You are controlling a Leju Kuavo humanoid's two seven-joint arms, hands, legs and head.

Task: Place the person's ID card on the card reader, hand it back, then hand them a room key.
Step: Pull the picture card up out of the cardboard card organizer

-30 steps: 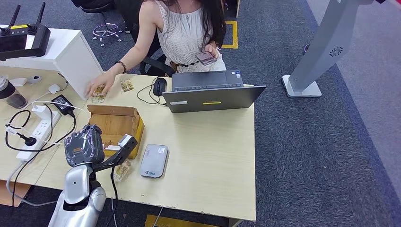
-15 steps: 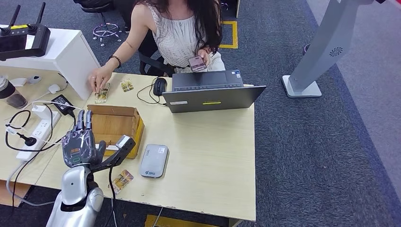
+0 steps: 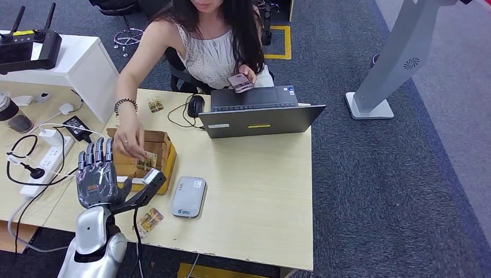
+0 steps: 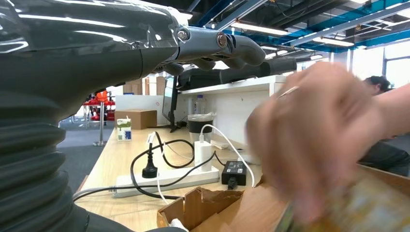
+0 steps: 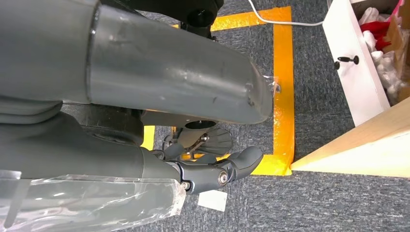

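Note:
My left hand (image 3: 97, 176) is raised over the table's near-left part, fingers spread and upright, holding nothing. A person's hand (image 3: 130, 141) reaches over the cardboard box (image 3: 156, 145) and holds a card (image 3: 147, 159) just beside my left hand; in the left wrist view that hand (image 4: 314, 140) is blurred, with the card (image 4: 338, 212) below it. The grey card reader (image 3: 189, 197) lies flat to the right of the box. Another card (image 3: 149, 220) lies on the table near the front edge. My right hand (image 5: 215, 171) hangs beside the table above the floor, holding nothing.
An open laptop (image 3: 257, 113) and a mouse (image 3: 195, 105) sit at the table's far side, with one more card (image 3: 154, 104) next to the mouse. A power strip with cables (image 3: 43, 159) lies to the left. A white stand (image 3: 399, 63) rises on the carpet at right.
My left hand has uncurled and its fingers now point up. The person's hand has come from the table's far left to the box, bringing a card beside my hand.

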